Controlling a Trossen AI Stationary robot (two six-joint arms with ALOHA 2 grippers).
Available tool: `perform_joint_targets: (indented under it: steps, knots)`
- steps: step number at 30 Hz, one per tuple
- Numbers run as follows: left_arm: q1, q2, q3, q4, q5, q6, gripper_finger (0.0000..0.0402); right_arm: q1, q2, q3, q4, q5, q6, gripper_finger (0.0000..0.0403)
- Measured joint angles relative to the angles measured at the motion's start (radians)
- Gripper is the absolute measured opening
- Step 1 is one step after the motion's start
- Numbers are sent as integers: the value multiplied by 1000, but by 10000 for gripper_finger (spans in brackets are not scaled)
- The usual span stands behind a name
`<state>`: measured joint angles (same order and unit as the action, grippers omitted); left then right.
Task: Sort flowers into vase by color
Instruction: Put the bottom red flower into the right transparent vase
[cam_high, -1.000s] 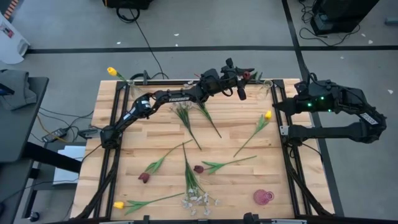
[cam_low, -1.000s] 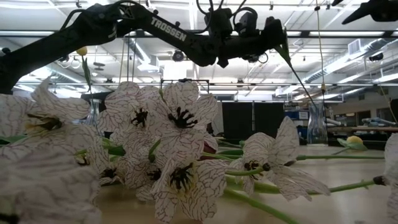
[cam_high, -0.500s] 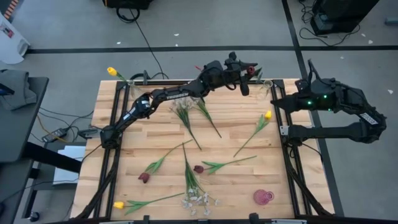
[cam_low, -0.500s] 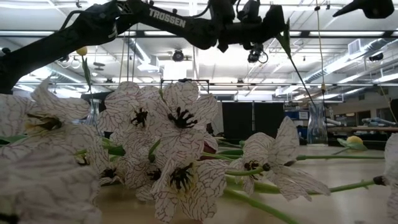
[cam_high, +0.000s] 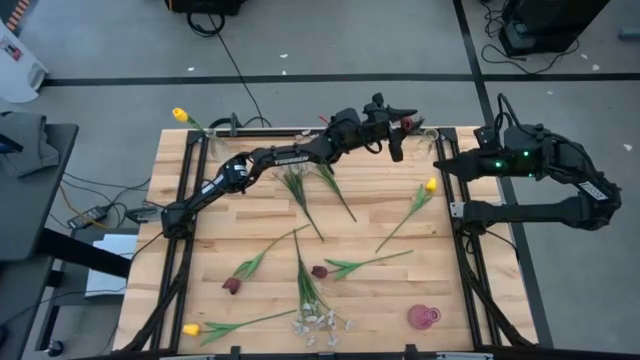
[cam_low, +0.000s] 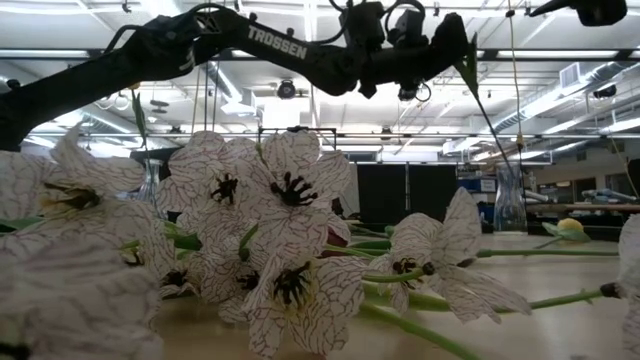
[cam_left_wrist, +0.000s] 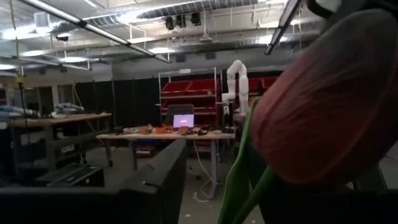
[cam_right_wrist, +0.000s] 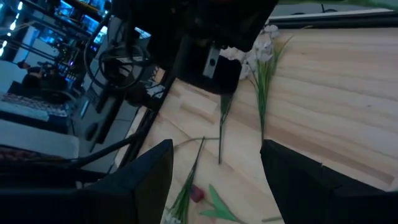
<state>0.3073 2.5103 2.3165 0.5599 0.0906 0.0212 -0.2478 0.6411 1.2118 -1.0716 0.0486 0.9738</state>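
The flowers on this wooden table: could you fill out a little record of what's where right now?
left gripper: raised over the table's far edge, at a dark red tulip with a green stem
right gripper: open, waiting off the table's right side
yellow tulips: one lying at right, one near front-left corner
white blossom spray: front edge
pink round object: front right

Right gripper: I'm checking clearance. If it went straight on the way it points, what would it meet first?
Judging by its wrist view, the open right gripper aims at the wooden table, probably meeting the long green flower stem first; depth is unclear.
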Motion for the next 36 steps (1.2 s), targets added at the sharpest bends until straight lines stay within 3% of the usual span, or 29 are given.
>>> perform_joint_targets:
  steps: [7,9,12,16,22,28,33,36]
  knots:
    - [10,0,0,-6,7,-77,220,0,0,0,1,-7,1,254]
    - [9,0,0,0,-44,-94,225,0,0,0,1,-8,1,254]
    - [10,0,0,10,-123,-285,229,0,0,0,1,-9,1,254]
    - [39,-1,31,-94,-28,-552,245,0,0,0,1,-16,0,254]
    - [38,0,40,-103,26,-605,285,0,0,0,2,-16,-5,254]
    - [4,0,39,-73,-75,-639,290,0,0,0,26,-16,-8,254]
    - [-19,-1,39,-95,-57,-604,298,0,0,0,63,-16,-15,254]
    - [-24,-2,40,-188,-82,-584,310,0,0,0,71,-16,-15,254]
